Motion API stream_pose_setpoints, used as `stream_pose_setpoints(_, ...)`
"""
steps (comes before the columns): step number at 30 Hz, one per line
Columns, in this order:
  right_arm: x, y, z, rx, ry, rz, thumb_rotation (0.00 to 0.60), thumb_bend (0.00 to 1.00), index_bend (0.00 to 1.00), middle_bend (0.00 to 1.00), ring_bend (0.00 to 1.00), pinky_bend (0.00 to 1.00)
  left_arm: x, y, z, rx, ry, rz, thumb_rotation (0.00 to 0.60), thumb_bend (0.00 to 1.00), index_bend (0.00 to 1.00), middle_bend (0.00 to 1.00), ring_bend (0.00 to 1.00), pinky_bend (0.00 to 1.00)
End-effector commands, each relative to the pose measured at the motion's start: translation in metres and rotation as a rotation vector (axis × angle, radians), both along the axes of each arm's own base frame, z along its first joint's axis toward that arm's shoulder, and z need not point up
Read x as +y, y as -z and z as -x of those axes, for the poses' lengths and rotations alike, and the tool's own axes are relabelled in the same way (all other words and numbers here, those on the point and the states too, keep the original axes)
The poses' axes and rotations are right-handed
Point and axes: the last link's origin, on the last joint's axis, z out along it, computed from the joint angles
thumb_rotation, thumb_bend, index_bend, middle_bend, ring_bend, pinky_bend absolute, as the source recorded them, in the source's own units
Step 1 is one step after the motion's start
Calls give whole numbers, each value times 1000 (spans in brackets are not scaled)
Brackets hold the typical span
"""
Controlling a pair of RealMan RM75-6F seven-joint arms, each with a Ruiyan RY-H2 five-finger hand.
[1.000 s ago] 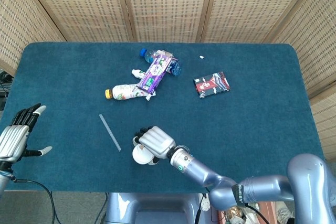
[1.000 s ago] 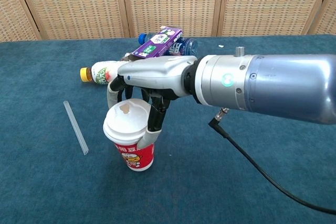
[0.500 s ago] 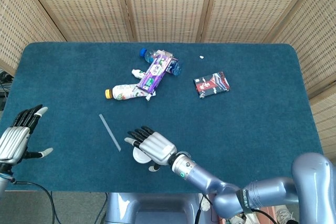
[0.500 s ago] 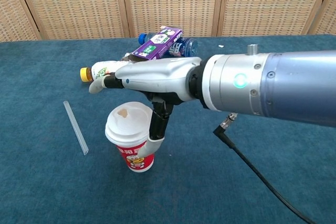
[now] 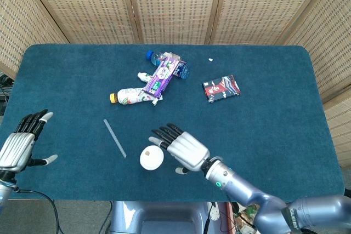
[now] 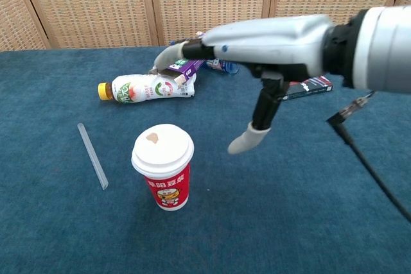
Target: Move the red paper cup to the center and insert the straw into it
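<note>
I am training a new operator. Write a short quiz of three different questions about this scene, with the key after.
1. True or false: the right hand holds the cup.
2. Which lies nearer the cup: (a) the straw or (b) the red packet?
3. Fill in: the cup's lid is ___ in colour.

Key: 1. False; the hand is beside the cup, fingers spread, holding nothing. 2. a. 3. white.
</note>
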Motion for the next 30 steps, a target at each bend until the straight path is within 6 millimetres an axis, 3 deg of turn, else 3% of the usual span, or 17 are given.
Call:
stream_pose_setpoints(1, -9, -42, 46, 33, -40, 139, 600, 0, 0, 0, 0, 0, 0, 4, -1, 9, 9, -3, 600, 70, 0, 0, 0, 0)
stream_pose_setpoints(8, -25, -109, 120, 52, 19, 281, 600, 0, 0, 0, 0, 0, 7, 10, -3, 44, 48, -24, 600, 70, 0, 0, 0, 0)
stream_pose_setpoints(14, -25, -155, 194, -6, 175, 466, 600, 0, 0, 0, 0, 0, 37, 18, -6, 180, 189, 59, 600, 71, 0, 0, 0, 0)
stream_pose_setpoints(21, 11, -162, 231, -232, 396, 536, 600, 0, 0, 0, 0, 0, 83, 38, -24, 323, 422, 218, 600, 75, 11, 0, 0, 0)
stream_pose_setpoints(25, 25, -157, 241, -276, 458, 568, 600, 0, 0, 0, 0, 0, 113, 58, -35, 409, 572, 211, 600, 78, 145, 0, 0, 0)
stream_pose_setpoints(30, 31, -157, 246, -294, 492, 618, 600, 0, 0, 0, 0, 0, 141, 82, -39, 486, 625, 241, 600, 78, 284, 0, 0, 0)
